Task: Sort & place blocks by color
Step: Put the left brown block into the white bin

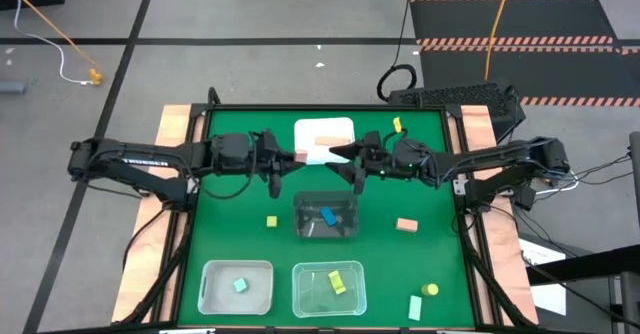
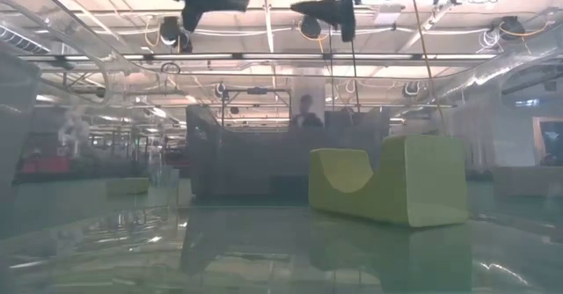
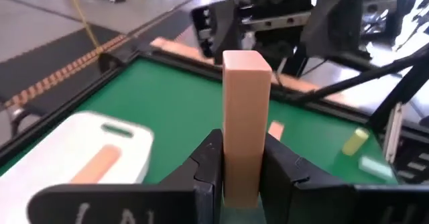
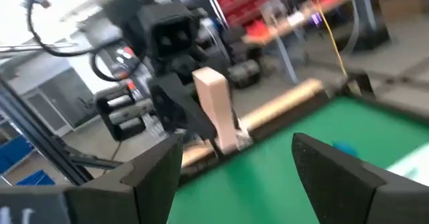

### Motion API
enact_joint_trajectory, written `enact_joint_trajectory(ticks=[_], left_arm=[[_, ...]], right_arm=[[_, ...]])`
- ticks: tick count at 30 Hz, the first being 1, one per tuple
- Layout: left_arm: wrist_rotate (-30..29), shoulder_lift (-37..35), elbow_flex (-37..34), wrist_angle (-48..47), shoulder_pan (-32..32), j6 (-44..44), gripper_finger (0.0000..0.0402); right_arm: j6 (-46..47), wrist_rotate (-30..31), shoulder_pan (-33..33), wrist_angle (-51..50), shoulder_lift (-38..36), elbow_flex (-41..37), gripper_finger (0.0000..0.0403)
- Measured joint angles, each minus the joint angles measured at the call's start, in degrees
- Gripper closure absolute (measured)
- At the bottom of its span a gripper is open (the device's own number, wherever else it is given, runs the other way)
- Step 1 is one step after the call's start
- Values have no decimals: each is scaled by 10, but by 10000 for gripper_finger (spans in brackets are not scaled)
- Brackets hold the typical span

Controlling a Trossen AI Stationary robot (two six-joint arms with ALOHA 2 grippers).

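Observation:
My left gripper (image 1: 290,160) is shut on a tan block (image 3: 245,110) and holds it in the air, just near of the white board (image 1: 340,129). On that board lies another tan block (image 1: 327,142). My right gripper (image 4: 234,177) faces it from the right, open and with nothing between its fingers, a short way from the held block (image 4: 216,106). A blue block (image 1: 327,215) lies in the dark clear bin (image 1: 325,232). Loose on the green mat lie a yellow cube (image 1: 271,221), a tan block (image 1: 406,225), a yellow cylinder (image 1: 430,290) and a mint green block (image 1: 415,307). My left gripper pinches the tan block's lower end (image 3: 241,174) between its two fingers, one on each of two opposite side faces. The fingers come nearly level from the table's left. The block stands about upright, most of it rising above the fingers, lifted clear of the table.
Two clear bins stand at the near edge: one (image 1: 237,286) with a mint green block, one (image 1: 328,286) with a yellow block. A small yellow piece sits on the right arm. Both arms meet over the table's middle; wooden rails run along the left and right sides.

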Motion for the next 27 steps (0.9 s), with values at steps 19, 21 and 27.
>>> enact_joint_trajectory(ticks=[19,21,27], left_arm=[[1,107,-1,180,-6,-28,341],[4,109,-1,188,-6,-32,341],[8,109,-2,205,-8,-34,341]], right_arm=[[-50,0,3,92,56,0,141],[-58,0,3,93,56,0,153],[-63,1,3,95,56,0,214]])
